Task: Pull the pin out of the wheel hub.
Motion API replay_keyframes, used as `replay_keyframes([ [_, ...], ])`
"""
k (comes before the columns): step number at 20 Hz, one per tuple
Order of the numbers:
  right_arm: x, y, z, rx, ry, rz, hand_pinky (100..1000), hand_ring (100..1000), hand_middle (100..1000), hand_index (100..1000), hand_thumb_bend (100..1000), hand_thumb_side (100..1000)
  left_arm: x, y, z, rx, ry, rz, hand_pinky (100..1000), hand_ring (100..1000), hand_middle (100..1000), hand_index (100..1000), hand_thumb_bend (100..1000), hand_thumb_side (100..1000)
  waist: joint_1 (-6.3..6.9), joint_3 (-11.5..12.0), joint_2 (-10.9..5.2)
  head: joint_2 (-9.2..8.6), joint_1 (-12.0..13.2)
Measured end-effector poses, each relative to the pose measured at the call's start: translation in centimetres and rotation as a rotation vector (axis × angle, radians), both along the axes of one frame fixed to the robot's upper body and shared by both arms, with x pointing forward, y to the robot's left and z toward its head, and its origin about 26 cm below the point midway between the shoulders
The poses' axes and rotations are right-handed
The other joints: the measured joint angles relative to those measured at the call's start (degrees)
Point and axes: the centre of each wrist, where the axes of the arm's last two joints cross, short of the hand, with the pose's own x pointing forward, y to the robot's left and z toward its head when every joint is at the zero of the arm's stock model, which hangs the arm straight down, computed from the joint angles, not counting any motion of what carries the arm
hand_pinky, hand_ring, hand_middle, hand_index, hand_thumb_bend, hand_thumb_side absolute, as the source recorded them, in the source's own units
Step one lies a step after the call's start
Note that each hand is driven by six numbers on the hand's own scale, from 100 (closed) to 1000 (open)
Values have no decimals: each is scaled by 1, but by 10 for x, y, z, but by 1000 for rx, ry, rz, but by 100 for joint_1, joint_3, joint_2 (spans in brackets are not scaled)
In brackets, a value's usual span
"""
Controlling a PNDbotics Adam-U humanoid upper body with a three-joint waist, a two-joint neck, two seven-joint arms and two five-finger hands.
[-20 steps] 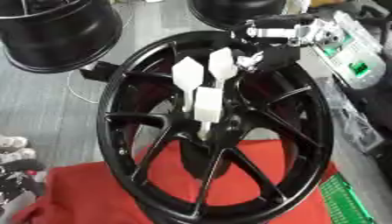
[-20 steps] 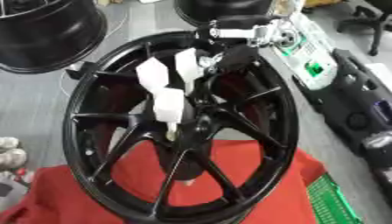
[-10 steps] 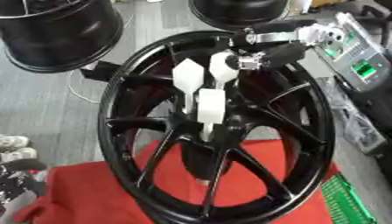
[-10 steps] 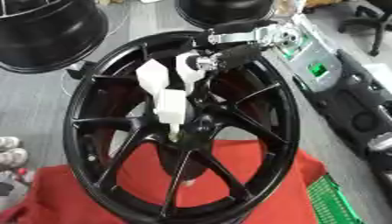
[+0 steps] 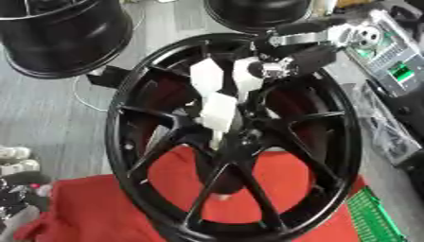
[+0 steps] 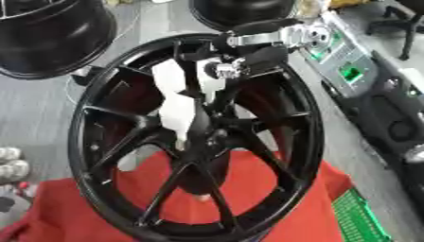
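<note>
Over the wheel hub point(image 5: 236, 142), right hand point(image 5: 217, 90) seemingly reaching down.

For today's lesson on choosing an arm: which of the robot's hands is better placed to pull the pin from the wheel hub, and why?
The right hand. It reaches in from the upper right, its black and silver fingers already at a white block-headed pin over the hub of the black wheel. The left hand shows in neither view.

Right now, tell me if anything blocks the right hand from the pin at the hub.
Nothing visible does: the right hand is already above the wheel, at the head of a white pin.
</note>
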Motion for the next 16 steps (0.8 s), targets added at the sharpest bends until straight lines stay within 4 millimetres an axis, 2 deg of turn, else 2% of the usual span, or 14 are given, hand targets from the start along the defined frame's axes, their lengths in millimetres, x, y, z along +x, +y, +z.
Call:
replay_keyframes([
  [1,0,0,0,-4,-2,-1,396,495,806,939,100,752,0,0,0,0,0,0,688,513,690,804,100,975,-3,0,0,0,0],
  [5,-2,2,0,-29,-19,-8,387,484,774,922,100,371,0,0,0,0,0,0,687,512,690,804,100,975,-4,0,3,0,0],
  [10,-2,4,-3,-65,-46,-19,368,468,723,894,100,239,0,0,0,0,0,0,687,512,690,803,100,976,-4,6,5,0,0],
  [16,-2,8,-6,-95,-93,-30,344,452,634,860,100,243,0,0,0,0,1,-1,687,512,691,804,100,975,-3,6,8,0,0],
])
